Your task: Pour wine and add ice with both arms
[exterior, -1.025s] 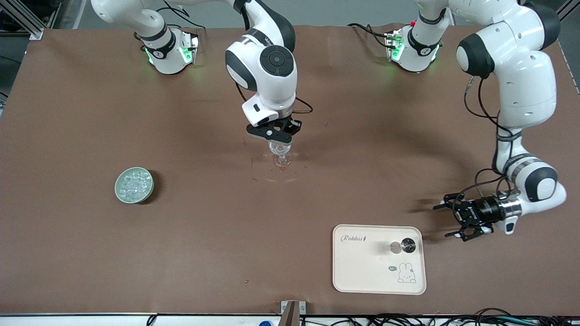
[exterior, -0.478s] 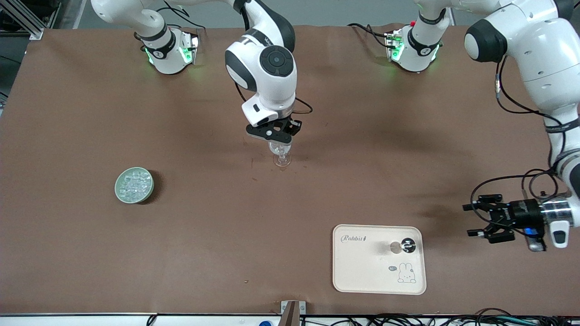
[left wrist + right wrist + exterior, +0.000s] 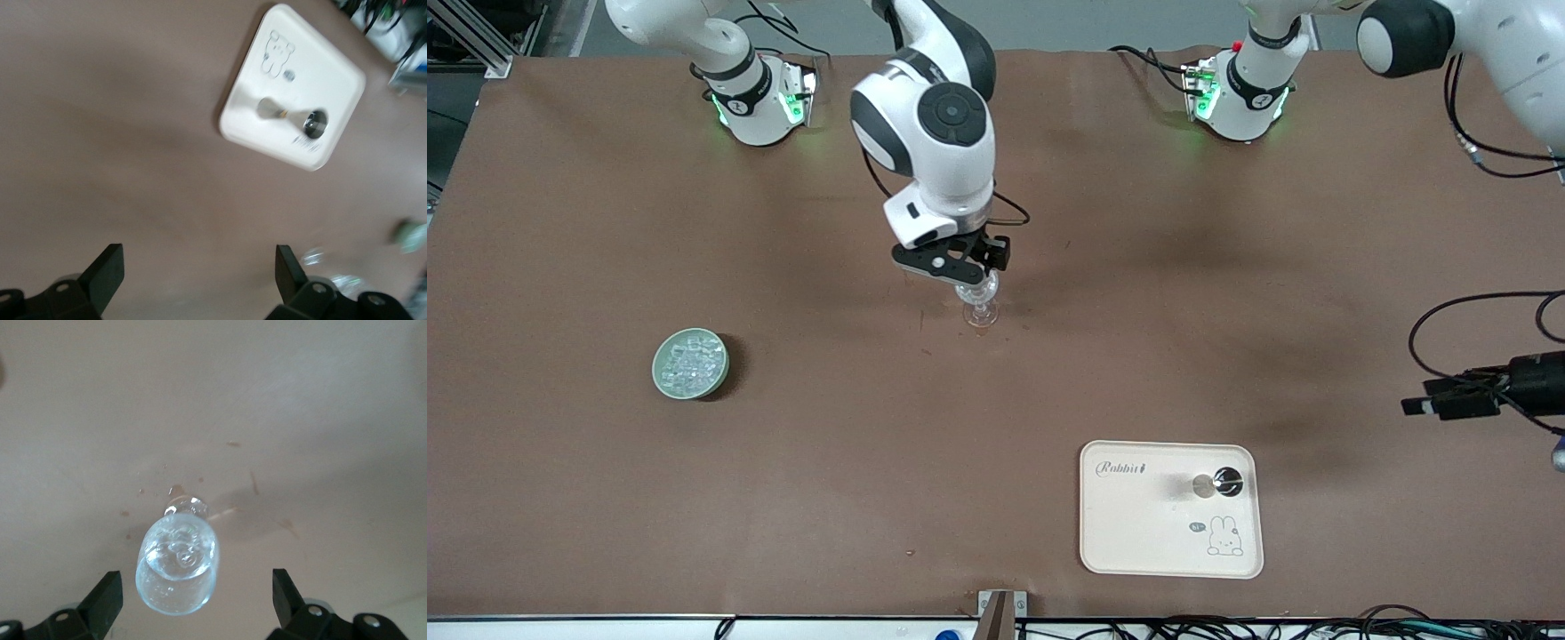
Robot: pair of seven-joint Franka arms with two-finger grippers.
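The steel jigger (image 3: pixel 1218 483) stands on the cream rabbit tray (image 3: pixel 1138 516); it also shows in the left wrist view (image 3: pixel 290 117). The ice cubes (image 3: pixel 689 360) fill the pale green bowl (image 3: pixel 660 373). The clear stemmed wine glass (image 3: pixel 980 302) stands mid-table. My right gripper (image 3: pixel 959 271) hangs open just above it, and in the right wrist view (image 3: pixel 195 600) the glass (image 3: pixel 179 570) sits between the spread fingers (image 3: pixel 103 600), just released. My left gripper (image 3: pixel 1427 406) is open and empty above bare table at the left arm's end, apart from the tray; its fingers (image 3: pixel 107 273) are spread wide.
The brown mat (image 3: pixel 827 462) covers the whole table. Both arm bases (image 3: pixel 760 98) stand along the edge farthest from the front camera. Black cables (image 3: pixel 1485 311) hang by the left arm.
My left gripper has drawn away from the tray toward the left arm's end of the table. My right gripper has shifted slightly over the glass.
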